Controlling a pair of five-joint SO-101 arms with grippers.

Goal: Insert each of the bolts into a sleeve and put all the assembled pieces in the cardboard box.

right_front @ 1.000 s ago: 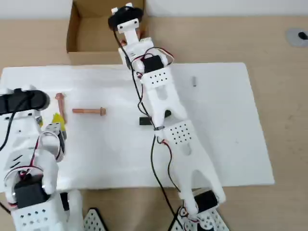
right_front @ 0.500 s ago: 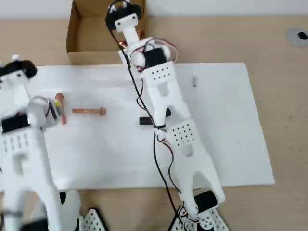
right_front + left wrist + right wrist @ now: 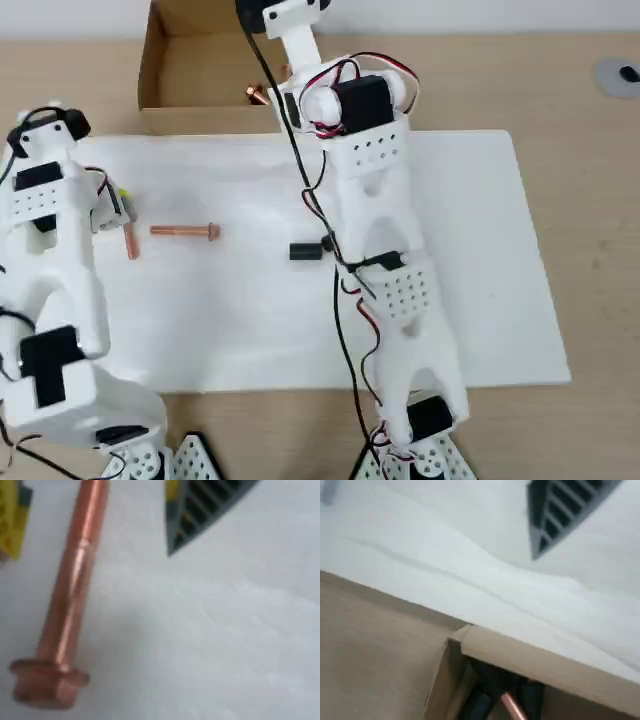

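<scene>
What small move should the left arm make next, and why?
Probably close the left gripper on the bolt. Its shaft lies between the open fingers, flat on the white sheet, and it is not yet gripped.

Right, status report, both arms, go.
Left gripper, jaws open astride a bolt on the white sheet. Right gripper over the sheet near the cardboard box, bolt end showing inside. Second bolt and a black sleeve loose on the sheet.

The bench (image 3: 580, 150) is being viewed from straight overhead. A bolt (image 3: 70, 595) on the white sheet (image 3: 225, 645) is being framed very closely from the left wrist, the cardboard box (image 3: 530, 662) rim from the right wrist; both are being shared with the overhead view.
</scene>
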